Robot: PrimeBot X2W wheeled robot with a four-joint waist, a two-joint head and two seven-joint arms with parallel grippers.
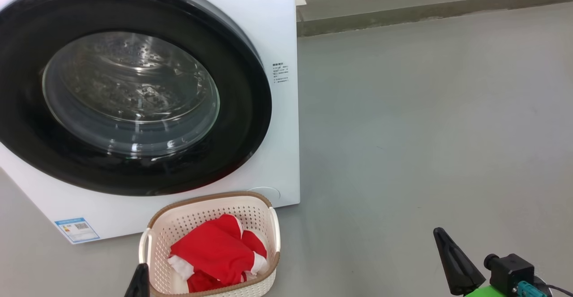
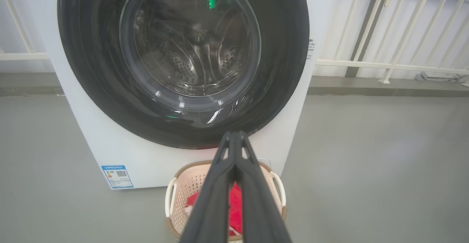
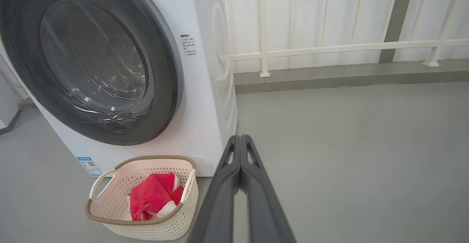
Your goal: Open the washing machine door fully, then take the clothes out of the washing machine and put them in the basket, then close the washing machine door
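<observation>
Washing machine: white front-loader on grey floor, its washing machine door shut flush against the front, steel drum visible through the glass. Basket: on the floor just before the machine, below the door, holding the red clothes with white trim. Left gripper and right gripper: fingers pressed together, each holding nothing, both apart from basket and door.
</observation>
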